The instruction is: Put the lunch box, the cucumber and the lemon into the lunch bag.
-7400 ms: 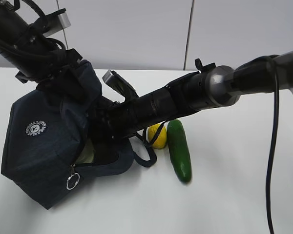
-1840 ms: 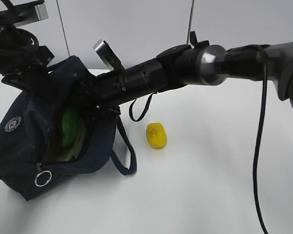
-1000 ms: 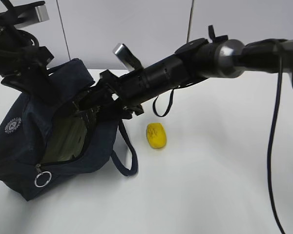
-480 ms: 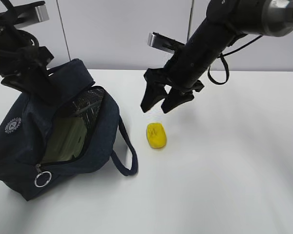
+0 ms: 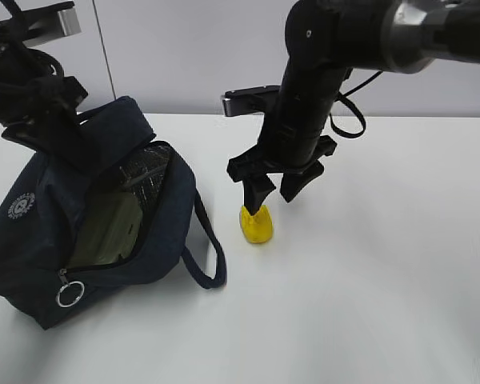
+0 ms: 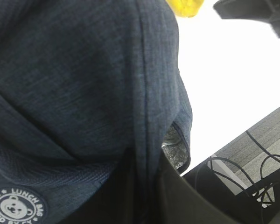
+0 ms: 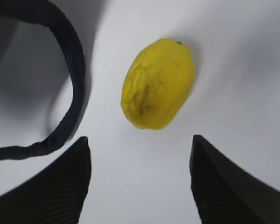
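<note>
The cucumber that lay on the surface (image 5: 368,304) beside the lemon (image 5: 257,225) is gone from there; it showed green inside the lunch bag (image 5: 96,232) for a moment and is now out of sight. The bag has shifted a little further left. The right gripper (image 5: 274,190), which was reaching deep into the bag's mouth, has pulled out and swung across with its jaws spread, hanging just over the lemon.
</note>
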